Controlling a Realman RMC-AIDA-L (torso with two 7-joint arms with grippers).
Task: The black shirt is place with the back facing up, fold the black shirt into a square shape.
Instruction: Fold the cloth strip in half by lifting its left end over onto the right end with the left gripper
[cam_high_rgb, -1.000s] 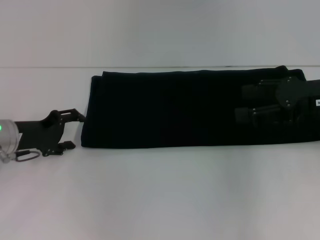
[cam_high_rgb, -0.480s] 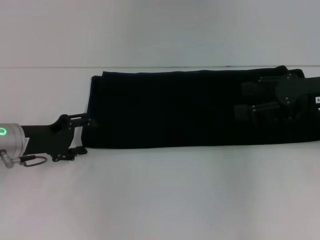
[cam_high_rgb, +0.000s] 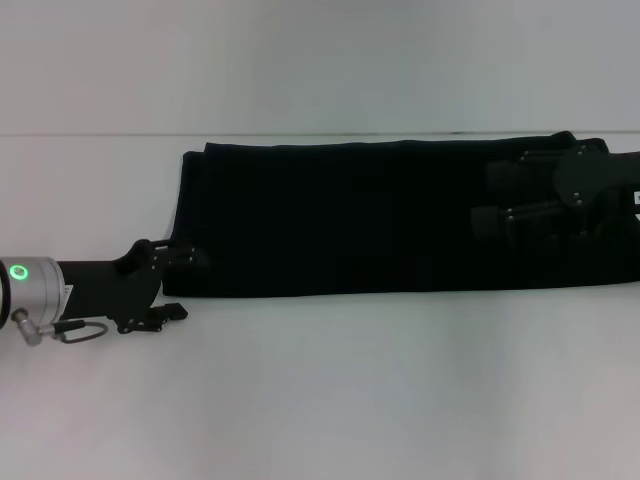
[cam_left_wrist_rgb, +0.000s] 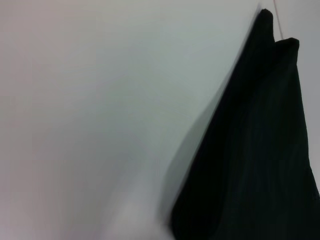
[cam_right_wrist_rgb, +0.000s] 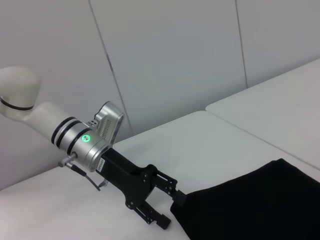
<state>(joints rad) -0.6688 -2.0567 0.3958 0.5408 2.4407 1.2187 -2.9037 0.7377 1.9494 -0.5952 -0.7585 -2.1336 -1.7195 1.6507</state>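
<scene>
The black shirt (cam_high_rgb: 400, 215) lies as a long band across the far half of the table (cam_high_rgb: 330, 390), reaching its right edge. The left gripper (cam_high_rgb: 175, 283) sits at the band's near-left corner; the right gripper (cam_high_rgb: 490, 200) rests over its right end.

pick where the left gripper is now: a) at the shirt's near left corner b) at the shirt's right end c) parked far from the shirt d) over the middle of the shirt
a: in the head view the left gripper straddles the near left corner of the black shirt, one finger over the fabric, one on the table beside it.
</scene>
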